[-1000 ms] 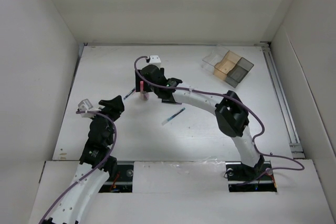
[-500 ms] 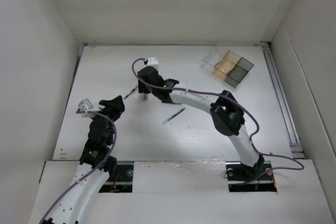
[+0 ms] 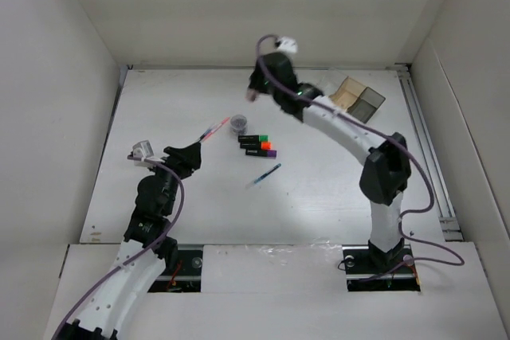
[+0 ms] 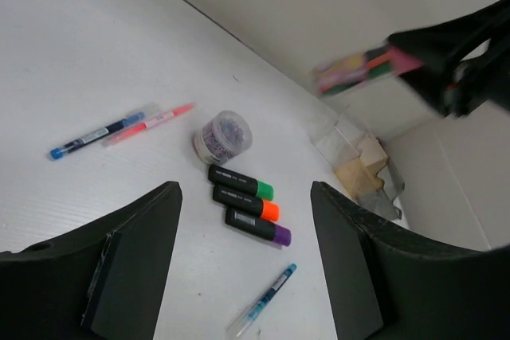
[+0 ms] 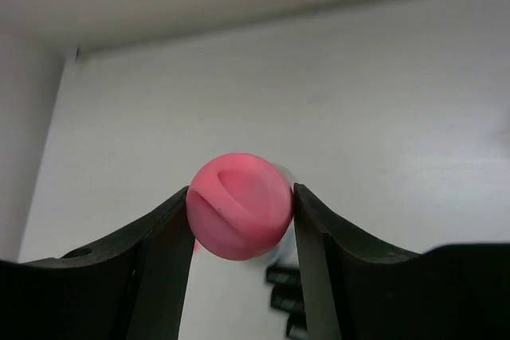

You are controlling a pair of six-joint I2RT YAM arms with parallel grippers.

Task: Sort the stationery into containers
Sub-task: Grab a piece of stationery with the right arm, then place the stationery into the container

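A white table seen from above, with two robot arms reaching in from the near edge.

At the near left, the left gripper [image 3: 190,155] hovers over the table with its fingers spread apart and nothing between them. Just beyond it lie two thin pens, side by side but staggered, on a slant that runs from near left to far right: a dark blue pen [image 4: 96,133], then a pink pen [image 3: 213,129]. Just right of the pink pen's far tip stands a small round jar [image 3: 237,123], upright.

Just right of the jar and a little nearer, three short black markers lie side by side. Their long axes run left to right and their coloured ends point right: green [image 3: 255,138] farthest, orange [image 3: 256,145] in the middle, purple [image 3: 260,152] nearest. Nearer again, apart from them, a light blue pen [image 3: 263,176] slants from near left to far right.

Above the far middle of the table, the right gripper [image 3: 253,89] is clamped on a bottle [image 5: 239,206], one finger on each side of its pink cap. The cap's top faces the wrist camera, so the long axis runs away from it, and the body is hidden behind the cap.

At the far right, well apart from the bottle, the compartment tray [image 3: 368,101] sits on the table.
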